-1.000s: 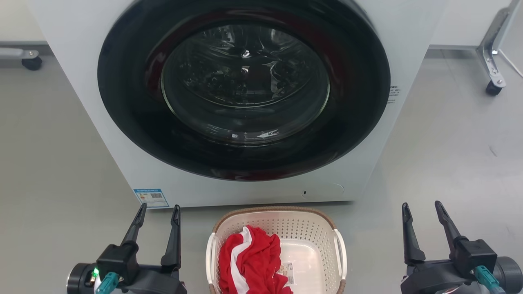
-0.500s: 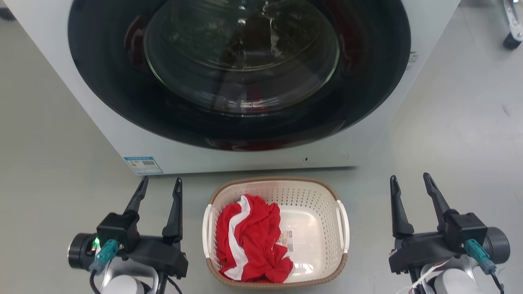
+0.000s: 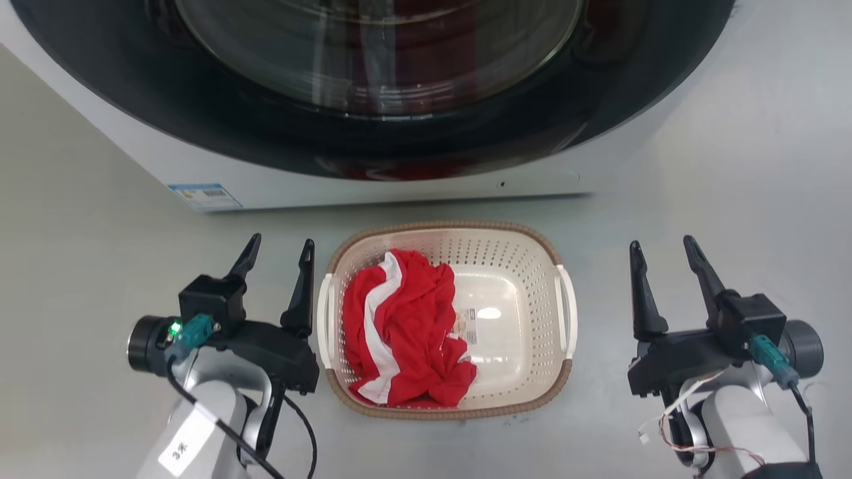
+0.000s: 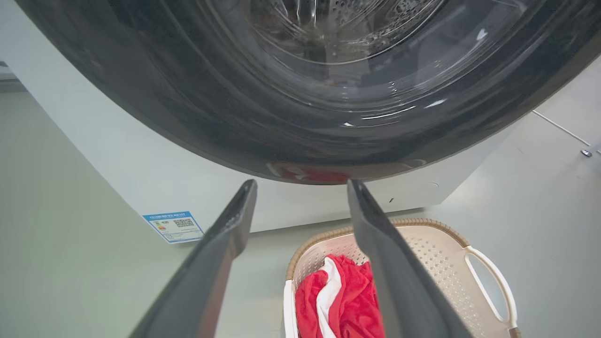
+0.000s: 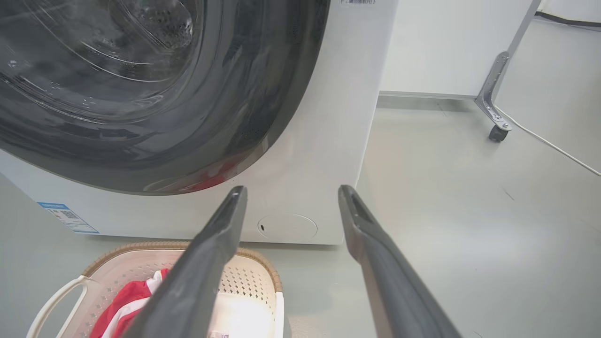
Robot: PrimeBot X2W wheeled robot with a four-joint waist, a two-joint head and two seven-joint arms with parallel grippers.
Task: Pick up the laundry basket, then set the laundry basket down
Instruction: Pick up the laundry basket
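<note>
Left gripper [image 3: 282, 241] has edged beside basket [image 3: 496, 256] at 9 o'clock, right gripper [image 3: 661, 243] at 3; fingers apart; clamp handles [image 3: 570, 313] evenly.

Grey floor [image 3: 732, 166], laundry basket [image 3: 506, 259] standing on it, washing machine [image 3: 299, 191] just behind

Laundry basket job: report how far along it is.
Done: nothing lifted; the cream perforated plastic laundry basket with the brown woven-look rim sits on the grey floor, red-and-white cloth inside. In hand: the left gripper and right gripper flank it, both open and empty, left close beside its white handle, right farther off. To do: grip, lift, set down.
</note>
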